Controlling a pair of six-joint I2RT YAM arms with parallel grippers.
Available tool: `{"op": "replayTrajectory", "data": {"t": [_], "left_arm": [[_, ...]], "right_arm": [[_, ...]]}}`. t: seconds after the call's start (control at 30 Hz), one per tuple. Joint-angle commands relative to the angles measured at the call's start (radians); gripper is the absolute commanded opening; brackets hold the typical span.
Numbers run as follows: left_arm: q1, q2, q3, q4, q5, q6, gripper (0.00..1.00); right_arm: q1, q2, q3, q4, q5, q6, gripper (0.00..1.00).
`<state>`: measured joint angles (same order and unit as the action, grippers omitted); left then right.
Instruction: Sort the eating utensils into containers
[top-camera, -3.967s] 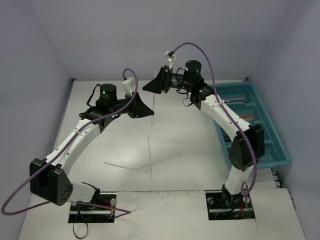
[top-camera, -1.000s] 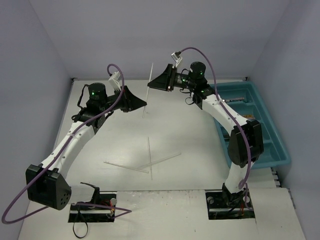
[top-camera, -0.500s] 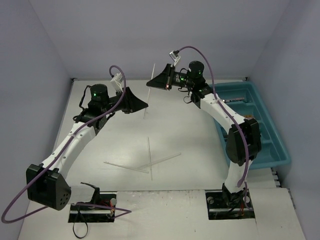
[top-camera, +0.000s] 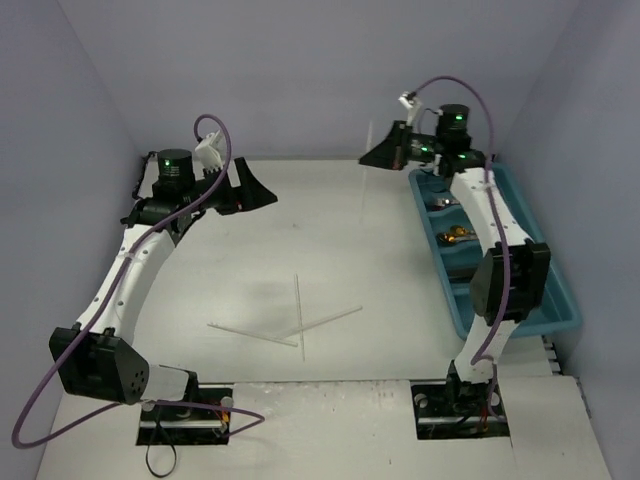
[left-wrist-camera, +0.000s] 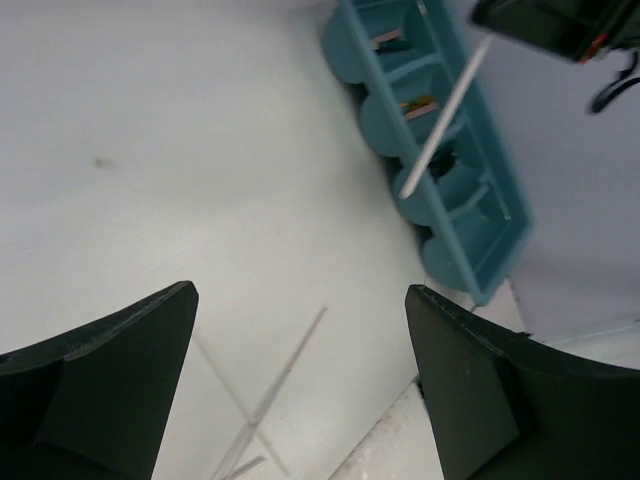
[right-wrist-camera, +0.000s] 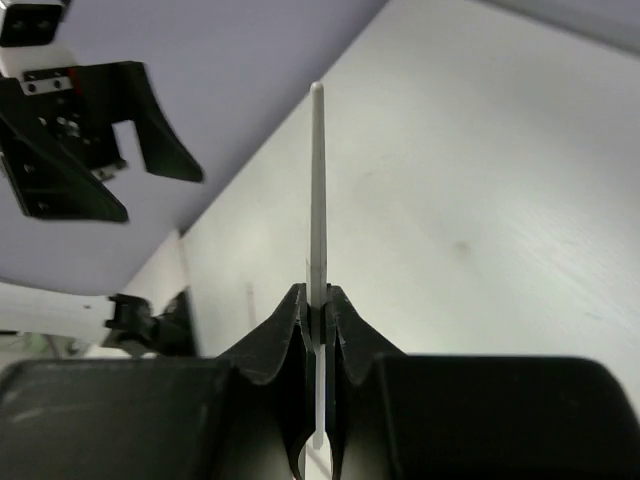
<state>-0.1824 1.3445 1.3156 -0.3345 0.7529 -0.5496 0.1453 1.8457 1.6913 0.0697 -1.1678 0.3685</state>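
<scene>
A thin white stick (top-camera: 366, 172) stands upright in the air just left of the teal tray's (top-camera: 520, 328) far end, with my right gripper (top-camera: 376, 156) shut on it. The right wrist view shows both jaws pinching the stick (right-wrist-camera: 317, 190) near its lower end, the right gripper (right-wrist-camera: 318, 300) nearly closed. My left gripper (top-camera: 258, 190) hangs open and empty over the table's far left. Three more white sticks (top-camera: 300, 322) lie crossed on the table's middle front, also seen as sticks (left-wrist-camera: 272, 385) between the left gripper's (left-wrist-camera: 300, 385) spread fingers. Gold and dark utensils (top-camera: 458, 235) lie in the tray's compartments.
The tray (left-wrist-camera: 385, 125) runs along the table's right edge, with the right arm's links over it. The walls stand close behind both grippers. The left gripper (right-wrist-camera: 85, 140) shows in the right wrist view, far off to the left.
The left gripper let go of the stick and drew back left, now open. The right gripper closed on the stick and carried it right, up to the tray's far end.
</scene>
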Motion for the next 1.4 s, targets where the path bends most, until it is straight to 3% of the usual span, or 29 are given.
{"op": "replayTrajectory", "data": {"t": [0.0, 0.17, 0.37, 0.47, 0.5, 0.57, 0.77, 0.83, 1.03, 1.2, 1.37], "left_arm": [[0.018, 0.060, 0.096, -0.261, -0.043, 0.193, 0.83], [0.020, 0.052, 0.059, -0.237, -0.061, 0.185, 0.84], [0.015, 0.023, 0.033, -0.190, -0.091, 0.169, 0.84], [0.012, 0.010, 0.024, -0.201, -0.098, 0.195, 0.84], [0.012, 0.008, 0.022, -0.206, -0.104, 0.205, 0.84], [0.009, 0.005, 0.013, -0.219, -0.109, 0.232, 0.84], [0.005, 0.040, 0.004, -0.255, -0.063, 0.294, 0.84], [0.004, 0.049, -0.002, -0.255, -0.068, 0.304, 0.84], [-0.017, 0.041, -0.013, -0.255, -0.251, 0.270, 0.84], [-0.028, 0.006, -0.031, -0.259, -0.384, 0.267, 0.84], [-0.029, -0.017, -0.052, -0.262, -0.371, 0.289, 0.84]], "right_arm": [[-0.254, -0.062, 0.097, -0.297, -0.067, -0.354, 0.00], [-0.372, -0.130, 0.059, -0.287, 0.099, -0.375, 0.00], [-0.308, -0.272, -0.063, -0.294, 0.401, -0.535, 0.00], [-0.256, -0.324, -0.090, -0.409, 0.504, -0.858, 0.00], [-0.245, -0.337, -0.094, -0.445, 0.532, -0.862, 0.00], [-0.231, -0.366, -0.099, -0.552, 0.578, -1.048, 0.00], [-0.197, -0.425, -0.084, -1.000, 0.772, -1.662, 0.00], [-0.198, -0.485, -0.163, -1.107, 0.854, -1.832, 0.00], [-0.262, -0.703, -0.471, -1.166, 1.055, -2.144, 0.00], [-0.330, -0.744, -0.588, -1.177, 1.095, -2.238, 0.00], [-0.354, -0.736, -0.666, -1.176, 1.136, -2.309, 0.00]]}}
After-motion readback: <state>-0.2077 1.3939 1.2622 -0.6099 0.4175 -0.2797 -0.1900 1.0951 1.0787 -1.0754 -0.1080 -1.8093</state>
